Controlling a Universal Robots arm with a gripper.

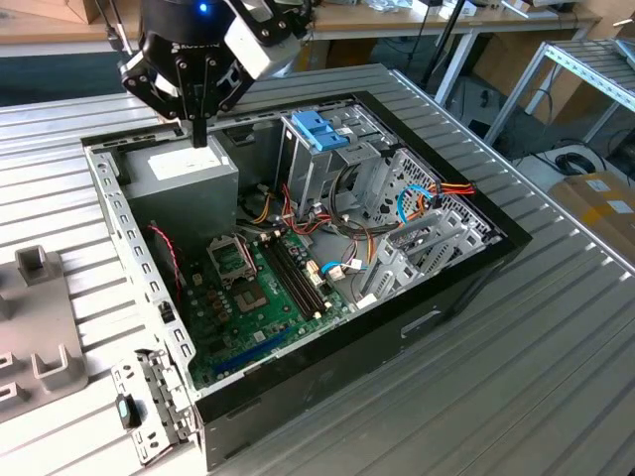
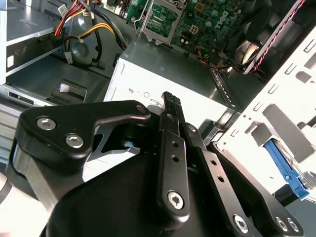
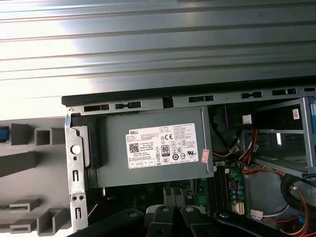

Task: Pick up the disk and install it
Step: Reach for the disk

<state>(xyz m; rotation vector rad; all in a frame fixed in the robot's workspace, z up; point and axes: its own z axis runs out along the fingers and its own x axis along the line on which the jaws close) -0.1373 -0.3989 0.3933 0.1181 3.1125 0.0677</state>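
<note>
Exterior view shows the gripper [image 1: 199,141] hanging just above the grey power supply [image 1: 184,177] inside the open computer case [image 1: 397,329]. Its jaws are clenched together.

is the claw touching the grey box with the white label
Cannot tell. In the exterior view the claw overlaps the top edge of the grey box, and neither a gap nor contact shows plainly.

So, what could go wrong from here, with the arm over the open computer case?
1. The shut black fingers hang close above the large grey metal box with the white label; going lower could strike it.
2. Loose red, yellow and orange cables beside the silver drive cage might snag.
</note>
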